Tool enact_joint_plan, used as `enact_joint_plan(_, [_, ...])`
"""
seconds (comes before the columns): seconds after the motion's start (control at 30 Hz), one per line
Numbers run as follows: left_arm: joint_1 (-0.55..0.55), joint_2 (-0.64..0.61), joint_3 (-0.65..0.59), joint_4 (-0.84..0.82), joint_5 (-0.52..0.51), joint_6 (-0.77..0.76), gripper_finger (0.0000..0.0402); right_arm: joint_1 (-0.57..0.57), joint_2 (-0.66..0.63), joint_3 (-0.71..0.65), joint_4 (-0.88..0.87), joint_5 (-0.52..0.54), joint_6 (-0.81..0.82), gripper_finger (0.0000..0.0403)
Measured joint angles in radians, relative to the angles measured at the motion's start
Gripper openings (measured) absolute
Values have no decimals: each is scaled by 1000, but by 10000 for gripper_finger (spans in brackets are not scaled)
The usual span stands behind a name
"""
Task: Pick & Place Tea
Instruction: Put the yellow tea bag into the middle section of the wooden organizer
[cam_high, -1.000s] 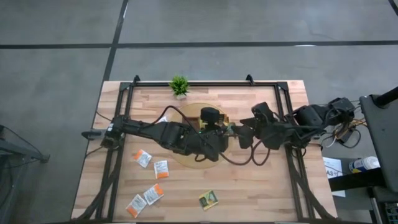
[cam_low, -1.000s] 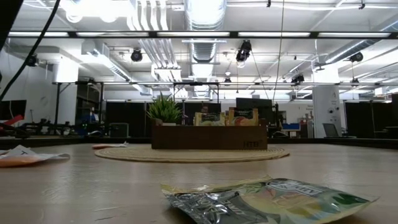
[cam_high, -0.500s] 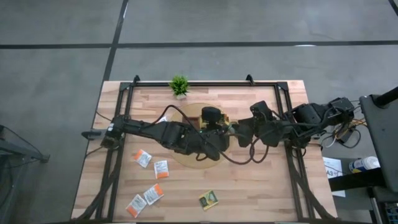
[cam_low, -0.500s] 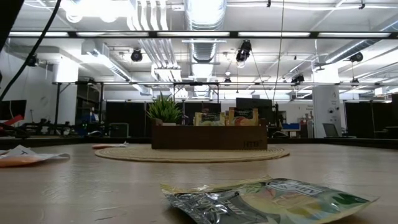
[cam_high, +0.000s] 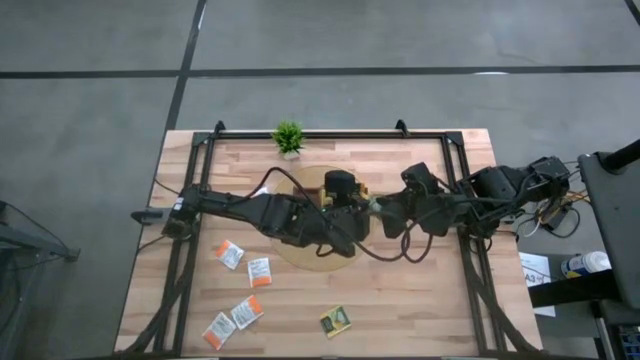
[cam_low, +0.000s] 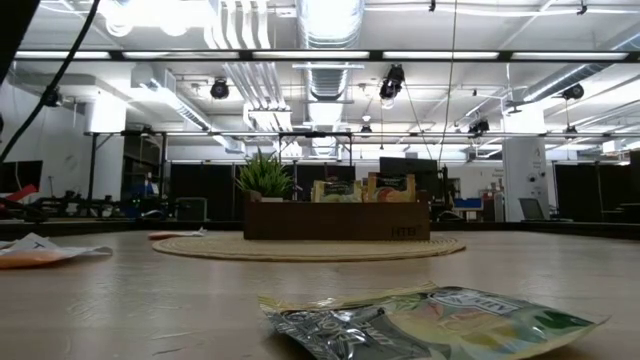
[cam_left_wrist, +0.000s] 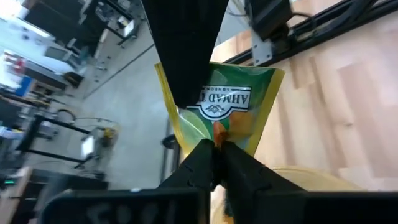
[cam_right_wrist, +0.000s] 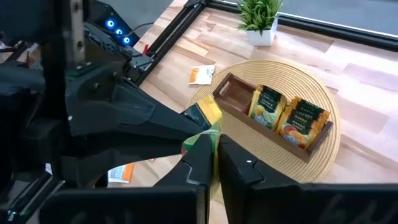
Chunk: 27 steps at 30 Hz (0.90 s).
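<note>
A green-and-yellow tea sachet (cam_left_wrist: 239, 99) is held in the air over the round woven mat (cam_high: 298, 255), between my two grippers. My left gripper (cam_left_wrist: 216, 158) reaches in from the table's left and is shut on it. My right gripper (cam_right_wrist: 212, 155) reaches in from the right and is shut on its other end. Below them the brown compartment tray (cam_right_wrist: 231, 93) rests on the mat with sachets standing in it. Several white-and-orange sachets (cam_high: 229, 254) and one green-and-yellow sachet (cam_high: 336, 320) lie flat on the near part of the table. My left gripper pinches one end of the sachet (cam_left_wrist: 214, 132) between its two fingers, which slant down from the table's left. The sachet is lifted clear of the mat and stretches away toward the other gripper. My right gripper pinches the sachet's opposite end (cam_right_wrist: 210, 127) between its two fingers, which slant down from the table's right. Its fingers (cam_left_wrist: 186, 68) lie over the sachet's printed face.
A small potted plant (cam_high: 288, 137) stands at the table's far edge. One white-and-orange sachet (cam_right_wrist: 201, 74) lies beside the mat on the far left. A black frame (cam_high: 470, 240) runs along the table's sides. In the low view the near green sachet (cam_low: 430, 320) lies flat in front.
My right gripper's fingers have shut on the far end of the sachet that my left gripper holds. Both arms have stayed in place over the mat, and the sachet has not shifted.
</note>
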Motion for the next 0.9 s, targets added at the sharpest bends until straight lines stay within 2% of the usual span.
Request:
enact_joint_plan(0.2, [1,0,8,-21,58,-83,96,0,0,0,0,-5,-23,14])
enact_joint_plan(0.4, [0,-8,9,-116,54,-183,192,1,-2,6,0,-12,-66,13])
enact_joint_plan(0.53, [1,-42,9,-184,30,-274,238,3,-6,8,1,-52,-99,13])
enact_joint_plan(0.73, [11,-123,-1,-192,60,-396,254,29,-10,8,13,-68,-187,13])
enact_joint_plan(0.9, [34,-181,-1,-181,221,-540,254,64,-11,8,93,-68,-359,13])
